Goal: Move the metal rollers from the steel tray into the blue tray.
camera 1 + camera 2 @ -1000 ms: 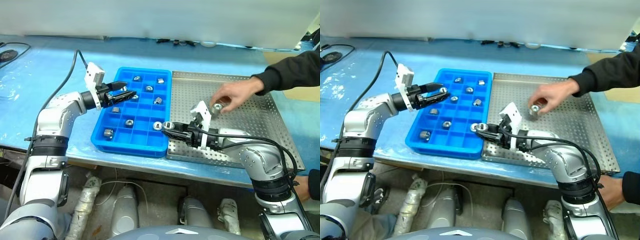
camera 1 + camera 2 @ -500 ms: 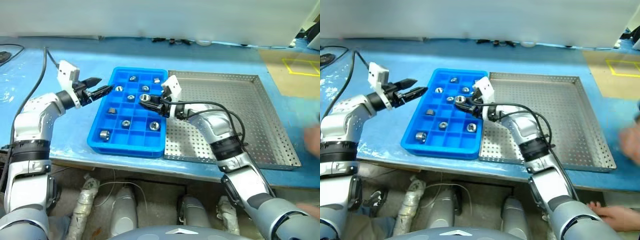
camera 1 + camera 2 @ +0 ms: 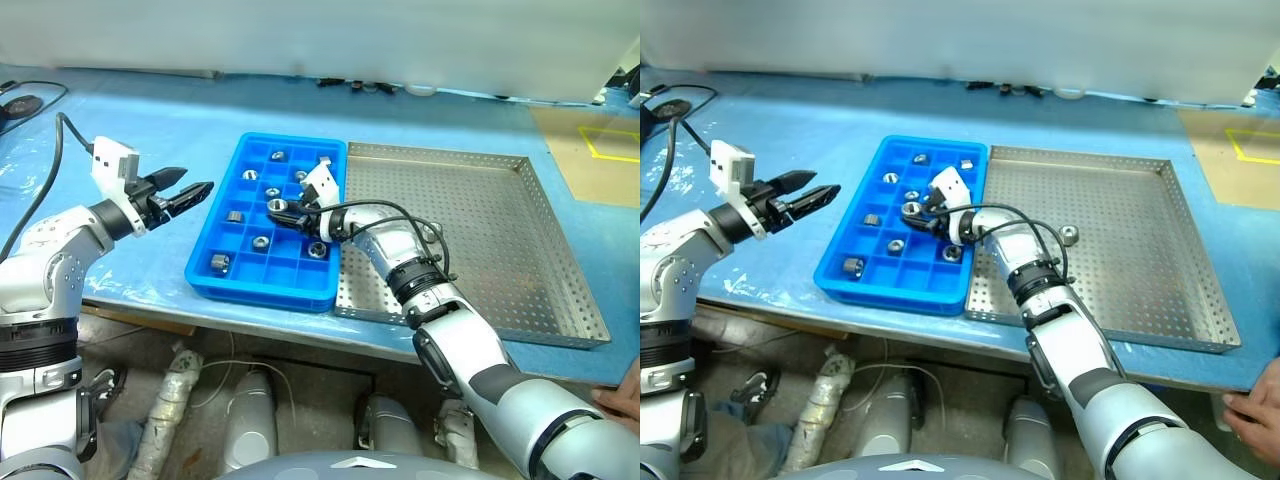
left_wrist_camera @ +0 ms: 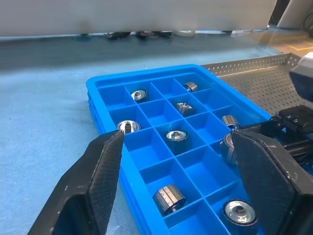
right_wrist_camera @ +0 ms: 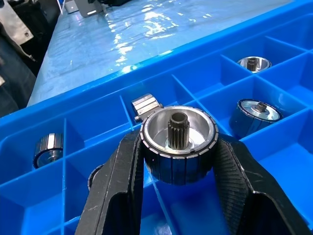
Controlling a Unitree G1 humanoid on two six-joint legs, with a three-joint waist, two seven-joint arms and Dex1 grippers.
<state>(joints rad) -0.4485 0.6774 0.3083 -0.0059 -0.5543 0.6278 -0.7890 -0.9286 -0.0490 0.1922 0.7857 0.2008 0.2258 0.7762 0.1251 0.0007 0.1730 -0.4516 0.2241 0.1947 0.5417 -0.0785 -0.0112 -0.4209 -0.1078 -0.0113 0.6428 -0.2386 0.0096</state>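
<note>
My right gripper (image 5: 178, 147) is shut on a metal roller (image 5: 178, 139), a shiny toothed cylinder, and holds it just above the middle compartments of the blue tray (image 3: 262, 291). Several more rollers, such as one (image 3: 219, 263) near the front left corner, lie in separate compartments. My left gripper (image 3: 195, 190) hovers open and empty over the table just left of the blue tray, pointing toward it. The steel tray (image 3: 1120, 250) stands right of the blue one, with a single roller (image 3: 1070, 234) lying on its perforated floor.
A person's hand (image 3: 1255, 400) rests at the table's front right corner. Cables (image 3: 20, 100) and small parts lie along the back of the blue table cover. The two trays stand edge to edge.
My right gripper carried its roller from the blue tray's front right corner to over its middle. The left gripper drew back off the tray to the left. The person's hand left the steel tray, leaving a roller there.
</note>
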